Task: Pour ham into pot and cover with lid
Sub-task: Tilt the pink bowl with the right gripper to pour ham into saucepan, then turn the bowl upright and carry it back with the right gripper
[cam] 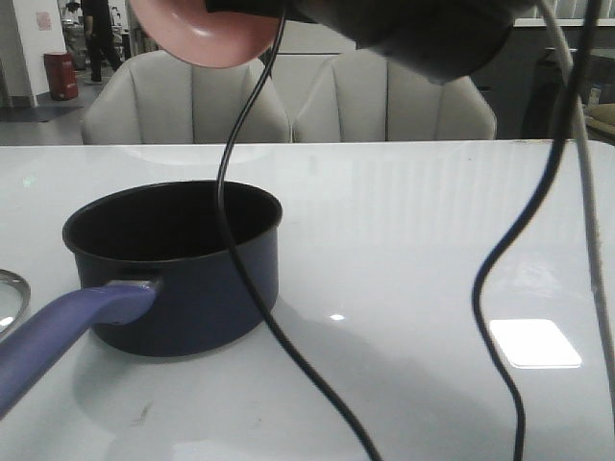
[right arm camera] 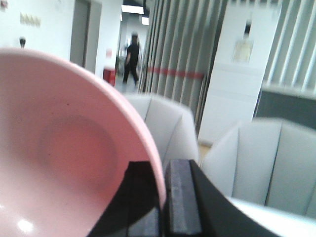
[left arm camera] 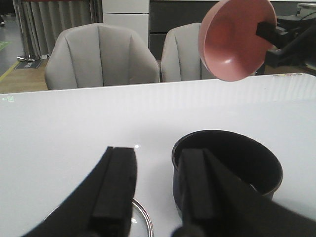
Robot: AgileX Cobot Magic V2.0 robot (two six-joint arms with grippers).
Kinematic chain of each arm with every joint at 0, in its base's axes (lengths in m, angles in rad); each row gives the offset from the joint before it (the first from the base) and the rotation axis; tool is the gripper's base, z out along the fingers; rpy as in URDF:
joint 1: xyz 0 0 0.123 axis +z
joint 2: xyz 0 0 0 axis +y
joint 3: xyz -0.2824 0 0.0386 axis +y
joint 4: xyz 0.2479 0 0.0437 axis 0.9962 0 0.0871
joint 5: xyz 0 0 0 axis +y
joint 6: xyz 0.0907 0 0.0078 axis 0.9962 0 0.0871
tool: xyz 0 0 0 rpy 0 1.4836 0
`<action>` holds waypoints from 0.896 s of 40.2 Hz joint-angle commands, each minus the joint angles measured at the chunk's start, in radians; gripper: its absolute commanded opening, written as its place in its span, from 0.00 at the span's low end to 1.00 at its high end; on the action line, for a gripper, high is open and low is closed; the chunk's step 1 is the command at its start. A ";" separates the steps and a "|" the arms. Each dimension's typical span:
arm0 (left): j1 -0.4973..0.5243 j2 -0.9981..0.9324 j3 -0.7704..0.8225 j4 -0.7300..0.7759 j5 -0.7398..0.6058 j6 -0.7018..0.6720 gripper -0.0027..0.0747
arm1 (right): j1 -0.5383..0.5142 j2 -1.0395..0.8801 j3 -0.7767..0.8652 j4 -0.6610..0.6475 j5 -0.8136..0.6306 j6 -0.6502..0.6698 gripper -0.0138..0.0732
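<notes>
A: 2 steps; is the pour done?
B: Apparently. Right gripper (right arm camera: 160, 207) clamps the tipped, empty pink bowl (left arm camera: 236, 39) above the pot (cam: 173, 269); ham unseen.
A: The lid (left arm camera: 140, 224)?
B: Beside the pot, under the parted left gripper (left arm camera: 155, 190).

Right hand (right arm camera: 160, 197) raised high, pinched shut; left hand (left arm camera: 155, 190) low, seemingly parted.

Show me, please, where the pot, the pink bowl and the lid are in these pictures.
pot (cam: 202, 298): front view, on its dark outer wall.
pink bowl (left arm camera: 232, 39): left wrist view, on its tilted inner surface.
lid (cam: 12, 288): front view, on the steel rim at the picture's left edge.
</notes>
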 commanded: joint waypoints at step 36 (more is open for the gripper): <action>-0.007 0.013 -0.029 -0.035 -0.081 0.000 0.40 | -0.045 -0.415 0.057 1.279 0.263 -1.483 0.32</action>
